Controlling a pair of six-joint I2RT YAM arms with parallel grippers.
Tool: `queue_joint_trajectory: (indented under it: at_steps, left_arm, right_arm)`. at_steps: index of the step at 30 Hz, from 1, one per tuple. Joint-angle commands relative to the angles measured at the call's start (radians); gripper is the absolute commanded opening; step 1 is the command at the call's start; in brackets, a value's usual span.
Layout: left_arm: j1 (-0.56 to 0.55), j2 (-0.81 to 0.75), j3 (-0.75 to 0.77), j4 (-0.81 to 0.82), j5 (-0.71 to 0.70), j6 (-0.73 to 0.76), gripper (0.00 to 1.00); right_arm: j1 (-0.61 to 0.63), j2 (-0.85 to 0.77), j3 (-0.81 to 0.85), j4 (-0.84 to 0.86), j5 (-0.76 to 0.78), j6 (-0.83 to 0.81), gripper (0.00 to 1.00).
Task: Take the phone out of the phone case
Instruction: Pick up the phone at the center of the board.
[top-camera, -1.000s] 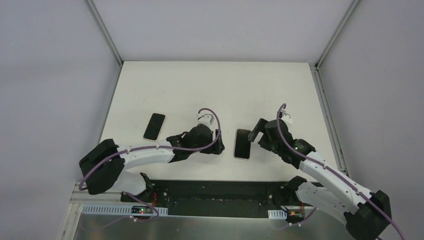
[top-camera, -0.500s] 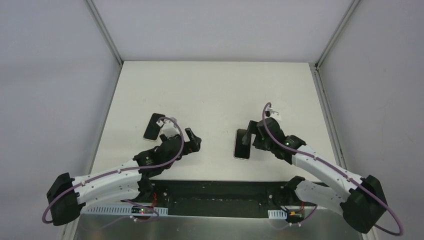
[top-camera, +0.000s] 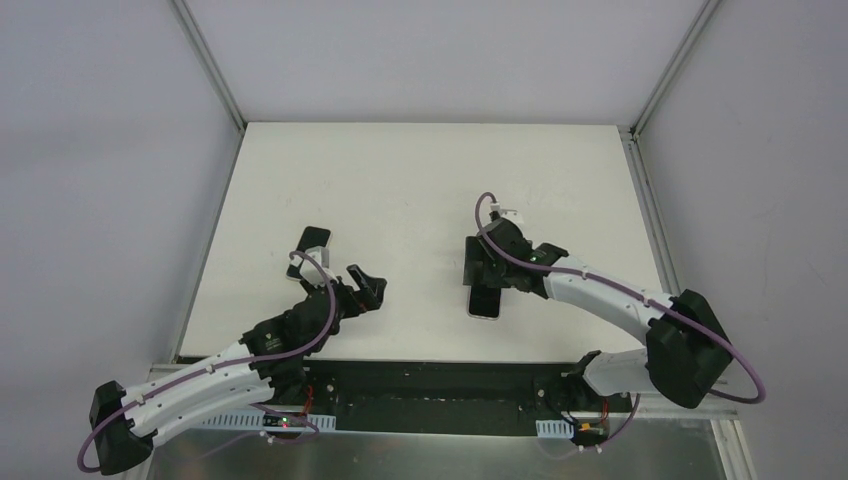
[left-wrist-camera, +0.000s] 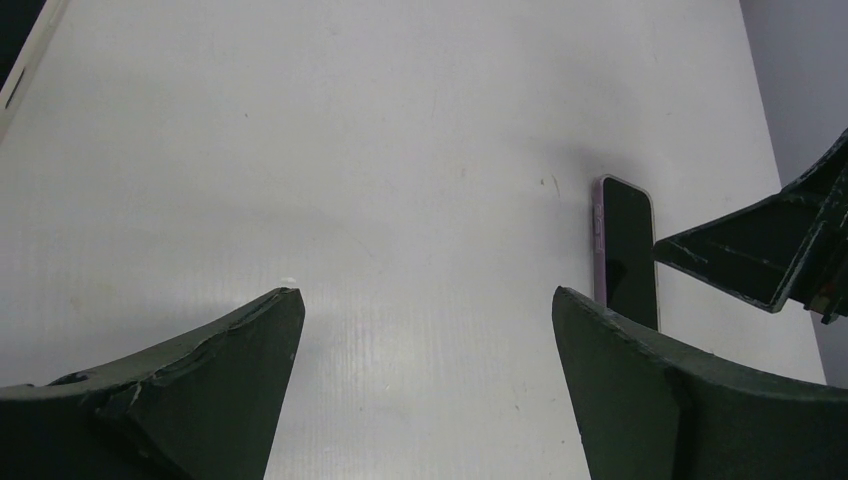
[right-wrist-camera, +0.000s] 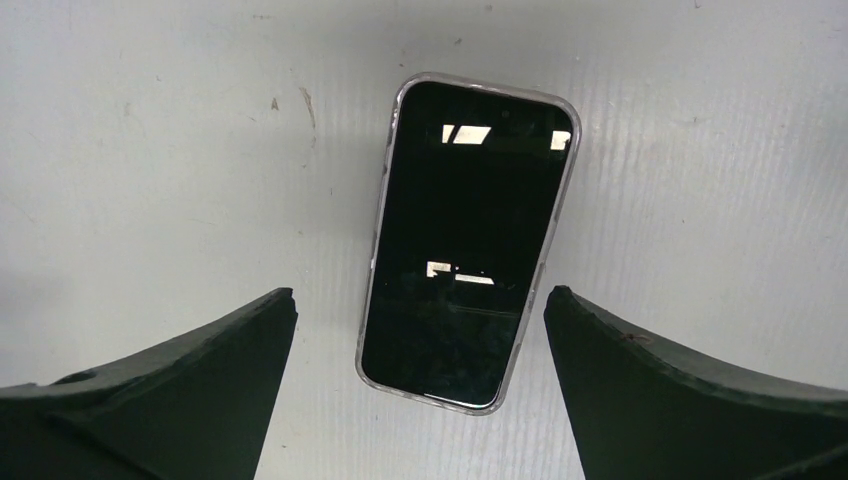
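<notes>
The phone (right-wrist-camera: 465, 240) has a shiny black screen that mirrors bright lights. The phone case (right-wrist-camera: 377, 240) around it looks like clear, smooth plastic. The table (right-wrist-camera: 150, 150) is white and dull, with fine lines and small marks. The fingers (right-wrist-camera: 150, 400) of the right gripper (right-wrist-camera: 420, 295) look like dark, dull plastic with scratched edges.

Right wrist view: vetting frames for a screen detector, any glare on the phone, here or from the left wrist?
Right wrist view: the phone mirrors a few small bright patches on its screen, edges sharp. Left wrist view: its screen is plain black, no glare.
</notes>
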Motion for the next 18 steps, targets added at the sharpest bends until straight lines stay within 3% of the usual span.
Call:
queue_joint_trajectory:
  at_steps: [1,18]
  left_arm:
    - [-0.008,0.013,-0.007,-0.04,0.013,0.019,0.99]
    - [-0.008,0.093,0.006,-0.04,0.041,-0.011,0.99]
  right_arm:
    - [0.005,0.039,0.046,-0.044,-0.018,-0.033,0.99]
    - [0.003,0.204,0.111,-0.084,0.031,0.075,0.99]
